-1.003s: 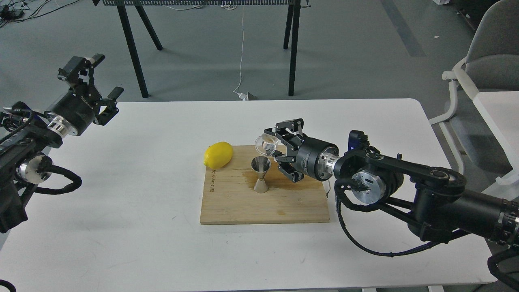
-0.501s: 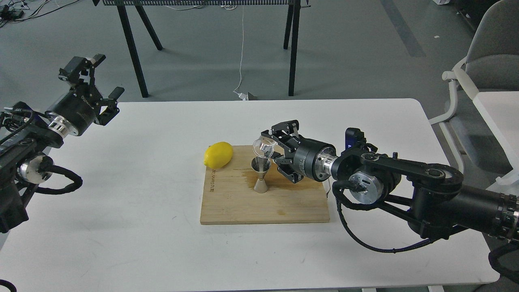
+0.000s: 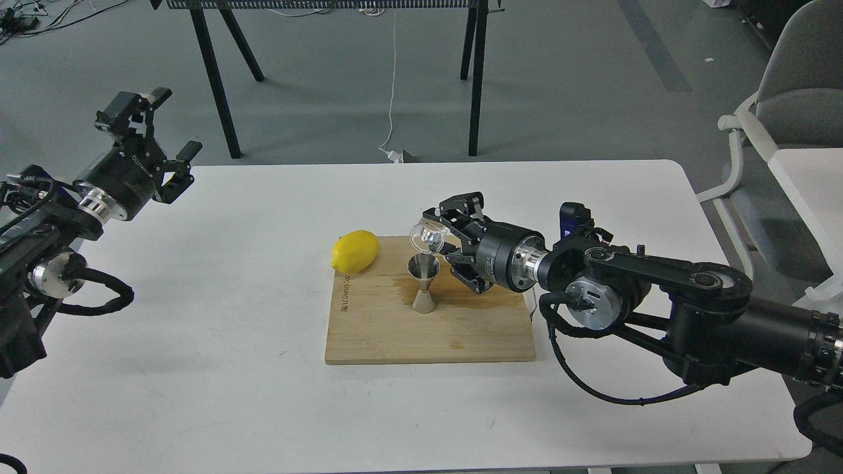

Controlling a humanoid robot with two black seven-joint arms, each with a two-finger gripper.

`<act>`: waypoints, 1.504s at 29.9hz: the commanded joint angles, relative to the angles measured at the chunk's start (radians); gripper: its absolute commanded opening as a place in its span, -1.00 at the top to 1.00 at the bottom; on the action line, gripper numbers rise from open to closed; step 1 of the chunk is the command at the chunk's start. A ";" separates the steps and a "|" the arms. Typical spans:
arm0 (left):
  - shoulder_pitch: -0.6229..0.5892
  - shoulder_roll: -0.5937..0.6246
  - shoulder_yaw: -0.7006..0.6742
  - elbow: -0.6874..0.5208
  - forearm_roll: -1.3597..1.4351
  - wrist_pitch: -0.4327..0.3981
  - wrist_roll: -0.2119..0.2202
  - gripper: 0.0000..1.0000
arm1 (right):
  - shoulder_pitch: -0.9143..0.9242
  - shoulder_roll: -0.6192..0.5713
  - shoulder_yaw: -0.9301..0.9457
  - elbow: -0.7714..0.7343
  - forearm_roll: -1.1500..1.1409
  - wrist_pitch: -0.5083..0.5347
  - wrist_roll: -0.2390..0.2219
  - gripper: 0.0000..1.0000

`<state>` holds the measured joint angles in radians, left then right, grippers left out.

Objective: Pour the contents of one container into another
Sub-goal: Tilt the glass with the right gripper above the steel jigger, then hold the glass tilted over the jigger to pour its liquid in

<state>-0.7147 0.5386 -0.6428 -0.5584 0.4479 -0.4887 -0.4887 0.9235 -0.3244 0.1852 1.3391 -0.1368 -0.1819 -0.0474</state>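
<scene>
A steel jigger (image 3: 423, 283) stands upright on the wooden cutting board (image 3: 428, 329). Just above its mouth hangs the clear glass cup (image 3: 427, 237), tipped on its side with its mouth toward the left and down. My right gripper (image 3: 442, 238) is shut on the cup, reaching in from the right. My left gripper (image 3: 158, 128) hovers open over the table's far left edge, holding nothing.
A yellow lemon (image 3: 354, 251) lies at the board's back left corner, close to the jigger. A damp patch darkens the board beside the jigger. The white table (image 3: 197, 368) carries the board. A grey chair (image 3: 790, 99) stands at the far right.
My right gripper has barely moved and still holds the cup tipped over the jigger's mouth. The left arm has not moved.
</scene>
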 commanded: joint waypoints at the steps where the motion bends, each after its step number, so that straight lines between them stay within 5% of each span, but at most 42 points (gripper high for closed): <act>1: 0.001 0.000 0.000 0.000 0.000 0.000 0.000 -1.00 | 0.001 -0.001 -0.013 0.000 -0.004 0.001 0.000 0.07; 45: 0.000 -0.006 -0.001 0.012 0.000 0.000 0.000 -1.00 | 0.069 0.007 -0.081 -0.008 -0.069 0.001 0.006 0.07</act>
<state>-0.7149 0.5323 -0.6437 -0.5461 0.4479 -0.4887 -0.4887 0.9868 -0.3179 0.1058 1.3315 -0.2039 -0.1819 -0.0417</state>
